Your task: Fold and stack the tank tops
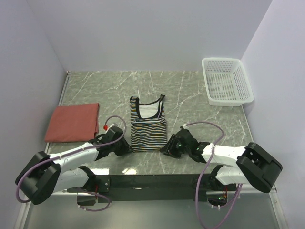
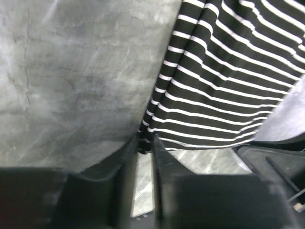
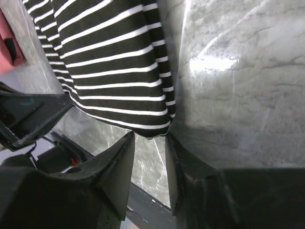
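Step in hand: folding the striped tank top [image 1: 148,132], flat at surface centre; the brick-red top [image 1: 72,122] lies folded at 9 o'clock. Left end effector [image 1: 127,149] at the 7 o'clock hem corner, grip cannot be told; right end effector [image 1: 167,150] at the 5 o'clock corner, fingers apart. Next, probably: pinch both corners, carry hem toward 12.

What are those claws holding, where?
Right gripper stands open around a hem corner of the black-and-white striped cloth tank top; left gripper at the other corner, grip unclear.

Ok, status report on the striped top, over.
Left gripper straddling striped tank top's near hem corner, grip unclear. Right gripper open at other corner. Red top folded left. Nothing blocking.
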`<state>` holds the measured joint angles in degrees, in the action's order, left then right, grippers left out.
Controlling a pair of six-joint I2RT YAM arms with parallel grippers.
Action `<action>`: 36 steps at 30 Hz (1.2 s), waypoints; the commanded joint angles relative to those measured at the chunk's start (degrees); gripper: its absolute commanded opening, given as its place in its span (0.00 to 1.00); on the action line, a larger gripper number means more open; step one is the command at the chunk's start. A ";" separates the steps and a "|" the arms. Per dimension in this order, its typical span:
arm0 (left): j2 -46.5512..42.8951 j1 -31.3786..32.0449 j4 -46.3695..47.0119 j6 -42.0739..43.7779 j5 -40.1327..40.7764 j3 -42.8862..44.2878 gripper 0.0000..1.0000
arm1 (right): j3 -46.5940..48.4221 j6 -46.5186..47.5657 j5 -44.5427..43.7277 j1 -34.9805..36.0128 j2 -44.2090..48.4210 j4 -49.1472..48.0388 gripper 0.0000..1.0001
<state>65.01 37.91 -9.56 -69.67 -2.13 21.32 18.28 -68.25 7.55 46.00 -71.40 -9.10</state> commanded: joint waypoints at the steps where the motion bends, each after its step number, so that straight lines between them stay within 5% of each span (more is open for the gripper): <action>1: 2.22 1.02 -1.34 1.55 3.52 -1.11 0.19 | -1.76 0.92 -6.94 0.41 -2.52 2.86 0.39; 8: 0.91 1.46 -2.56 1.91 3.89 -0.93 0.01 | -1.23 2.77 -9.31 0.58 -3.14 4.18 0.24; 20: -6.30 1.73 -7.57 3.31 2.57 -0.14 0.00 | 0.78 6.63 -12.56 4.27 4.86 13.04 0.01; 26: -12.01 6.82 -13.89 1.38 2.57 0.74 0.01 | 4.92 4.11 -19.04 16.04 10.39 22.97 0.00; 30: -16.14 8.58 -16.10 -0.38 2.74 -0.66 0.01 | 4.05 0.05 -21.96 19.04 12.76 25.80 0.29; 36: -17.29 8.76 -16.28 -1.00 2.57 -2.07 0.01 | 3.42 -2.33 -25.21 19.13 13.13 24.31 0.45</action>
<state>48.23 46.24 -24.32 -69.71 0.25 19.88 21.28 -68.18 -12.23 64.75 -58.76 14.11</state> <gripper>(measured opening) 0.013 0.437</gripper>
